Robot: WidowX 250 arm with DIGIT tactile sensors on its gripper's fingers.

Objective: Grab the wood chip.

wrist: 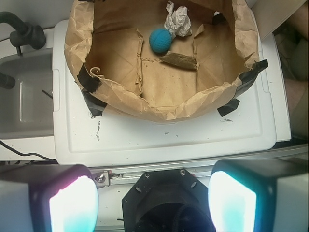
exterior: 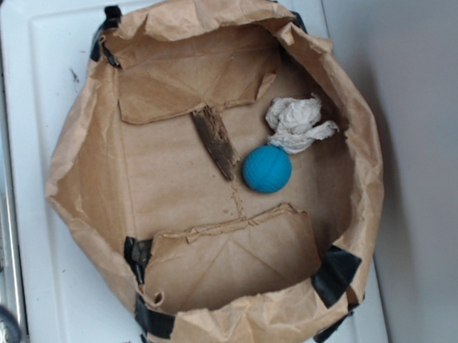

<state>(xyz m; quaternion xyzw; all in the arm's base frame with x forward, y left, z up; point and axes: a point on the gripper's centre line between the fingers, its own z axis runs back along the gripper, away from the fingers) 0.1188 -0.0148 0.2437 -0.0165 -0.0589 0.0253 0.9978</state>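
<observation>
While the pincer (wrist: pixel 153 198) hung spread at the wrist view's bottom edge, well apart from the wood chip (exterior: pixel 215 141) at frame centre beside the ball (exterior: pixel 266 169), the approach remained: descend into the paper bag (exterior: pixel 78 185) and straddle it.

Exterior view: straight down from overhead, close in, filled almost wholly by the paper-lined bin (exterior: pixel 77 177) on the white worktop (exterior: pixel 37 92). Wrist view: from behind the pincer (wrist: pixel 153 203), well back, angled down and forward across the worktop toward the bin (wrist: pixel 82 43). Shared by both: bin interior with blue ball (exterior: pixel 266 169) (wrist: pixel 160 40), crumpled paper (exterior: pixel 297 123) (wrist: pixel 176 21).
</observation>
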